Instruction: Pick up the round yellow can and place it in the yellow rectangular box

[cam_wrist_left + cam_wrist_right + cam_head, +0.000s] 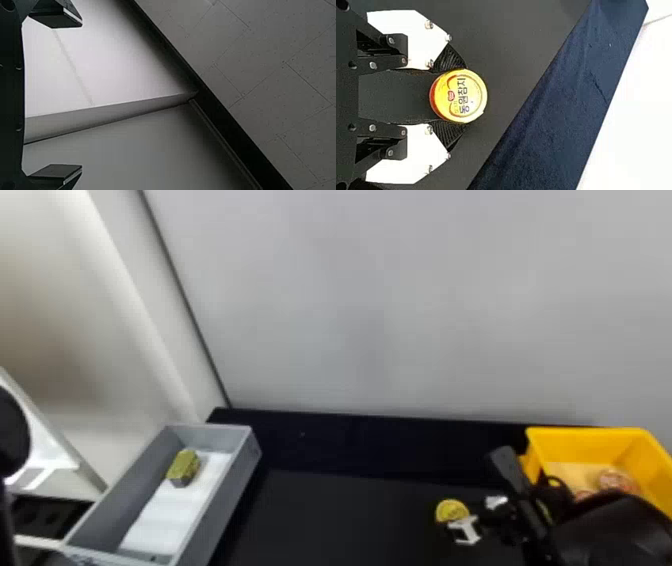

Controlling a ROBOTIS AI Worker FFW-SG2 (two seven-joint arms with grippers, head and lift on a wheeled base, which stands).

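Fingers [449,58] of the right gripper [460,516] hug the round yellow can [459,96], one on each side. They stand only as far apart as the can is wide, and both touch it. The can sits between the tips, and its flat round top looks at the wrist camera. Under the gripper is the black table [350,520]. I can't tell if the can touches the table.

To the right of this gripper is the yellow rectangular box [587,442]. It is open on top, and the right arm [610,530] hides part of it. Inside it are round reddish things [616,480].

Well apart from the right gripper, over to its left, is a long gray box [225,510]. A white sheet [165,510] lies in the gray box, and a small yellow-green block [185,465] is in there too. A big gray wall [380,290] is past the table, in front of the right gripper.

The left gripper [81,96] is wide and holds nothing. Walls and ceiling tiles [277,87] are in front of it.
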